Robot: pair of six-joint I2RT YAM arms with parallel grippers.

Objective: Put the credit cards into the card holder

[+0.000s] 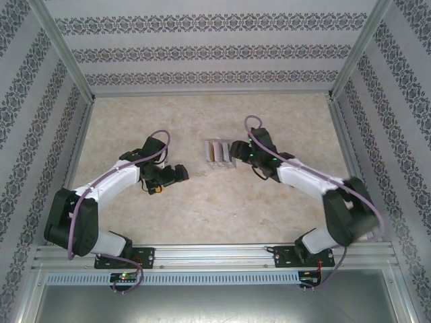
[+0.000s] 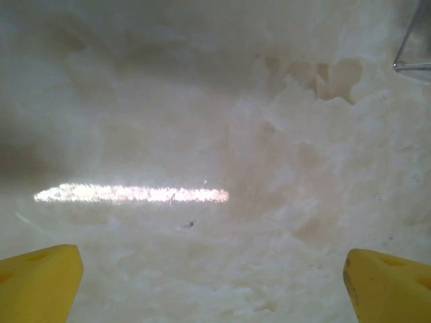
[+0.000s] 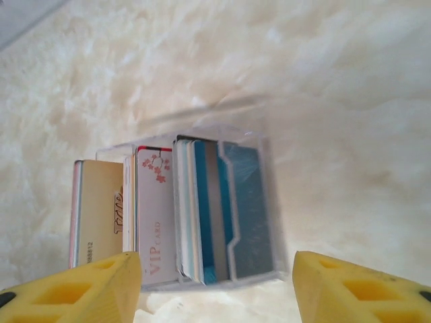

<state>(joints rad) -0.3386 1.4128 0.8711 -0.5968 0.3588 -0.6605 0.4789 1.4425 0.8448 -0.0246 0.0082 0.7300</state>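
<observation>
Top view: the card holder (image 1: pixel 219 156) is standing near the middle of the pale marbled worktop (image 1: pixel 202 215), and it is reading as a clear slotted box rather than anything leather. The right gripper (image 1: pixel 234 149) is sitting just beside its right end, while the left gripper (image 1: pixel 180 173) is resting well apart to the left and pointing toward it. Right wrist view: the card holder (image 3: pixel 273 202) is lying just ahead of the right gripper (image 3: pixel 215 289), whose yellow fingers (image 3: pixel 81 289) are standing apart at the lower corners and clamping on nothing; the right-hand finger is showing a sliver of worktop between itself and the holder's wall, and the left-hand finger is overlapping the holder's near corner in the picture, contact not clear. The credit cards (image 3: pixel 156 215) are standing on edge inside the holder's slots: a gold one (image 3: pixel 101 208) at the left, a white one marked VIP next to it, then a teal one with a grey stripe (image 3: pixel 210 215), and a blue one (image 3: pixel 249 215) at the right. Left wrist view: the left gripper (image 2: pixel 215 286) is hanging over bare worktop with its yellow fingers (image 2: pixel 37 286) spread wide, nothing between them, and a bright streak of light is lying across the surface ahead.
</observation>
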